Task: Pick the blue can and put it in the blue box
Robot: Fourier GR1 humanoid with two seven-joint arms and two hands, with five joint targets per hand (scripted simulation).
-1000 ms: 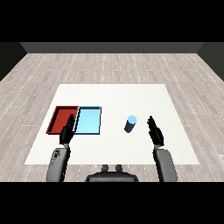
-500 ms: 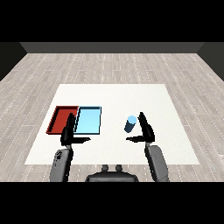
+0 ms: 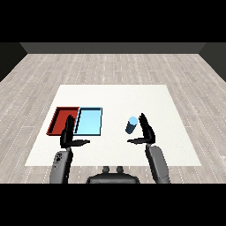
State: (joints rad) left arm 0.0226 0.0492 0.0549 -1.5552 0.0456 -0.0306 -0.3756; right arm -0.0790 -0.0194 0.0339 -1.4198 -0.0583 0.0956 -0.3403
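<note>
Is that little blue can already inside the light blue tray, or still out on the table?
Out. The small blue can stands on the white table, right of the light blue tray, beside the open right hand.

The little blue can point(image 3: 131, 125) was stood upright on the white tabletop point(image 3: 114, 95), well apart from the light blue tray point(image 3: 88, 121), which was laid flat beside the red one.

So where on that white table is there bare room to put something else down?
The far half of the table, beyond the trays and can, is bare, as is the strip right of the right hand. The middle gap between the light blue tray and blue can is free. It's crowded near the left hand and red tray.
</note>
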